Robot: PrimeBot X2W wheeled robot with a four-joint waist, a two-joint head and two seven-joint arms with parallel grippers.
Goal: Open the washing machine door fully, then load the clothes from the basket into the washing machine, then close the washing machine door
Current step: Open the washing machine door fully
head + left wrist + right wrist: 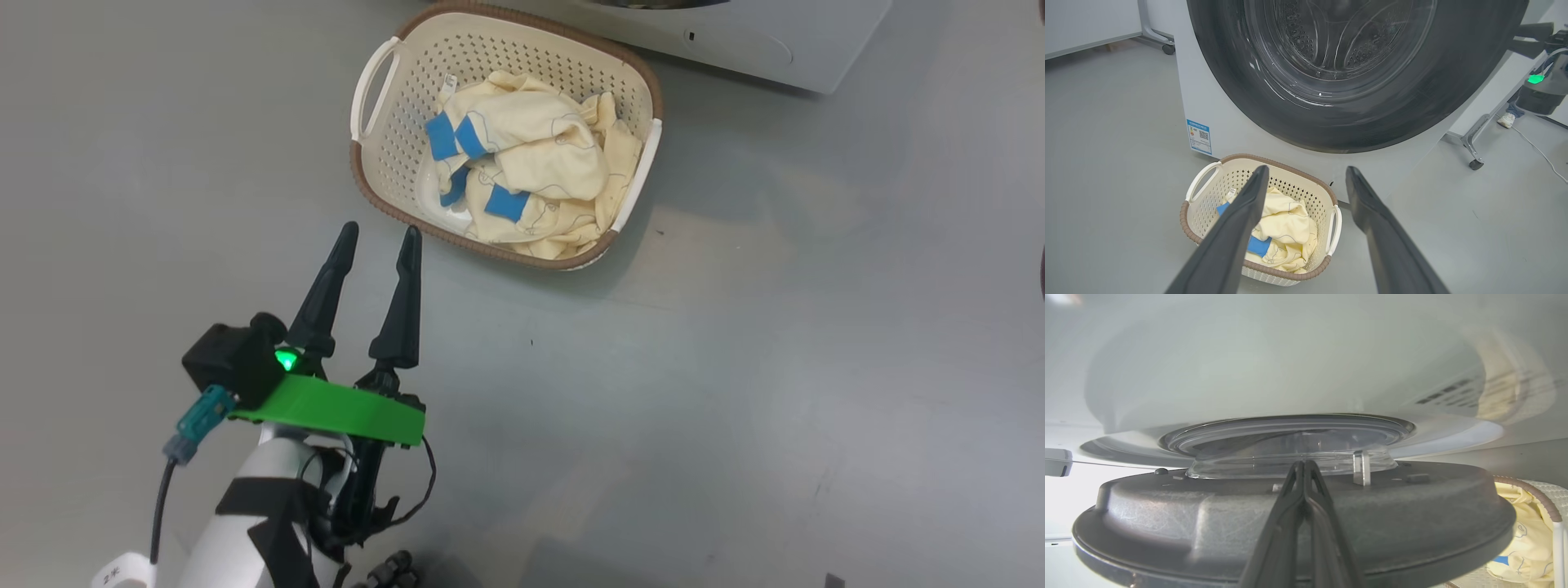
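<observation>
Your right gripper (1304,463), fingers together, at inner face of washing machine door (1167,514); left gripper (380,233) spread, basket (408,98) ahead.

Left gripper (380,229): black jaws, green bracket (335,412)

The basket (384,155), cream-white and perforated, with a brown rim and white loop handles, sat on the grey floor (775,367) in the upper middle of the head view. It was just in front of the white washing machine (735,41). The clothes (539,163) lay crumpled inside it, pale yellow with blue patches, heaped toward the right of the basket. The washing machine door (1339,122), glossy black around bulging clear glass, stood slightly ajar. Its inner face was lifted off the grey gasket (1290,426), and the steel drum (1327,41) showed through the glass.
</observation>
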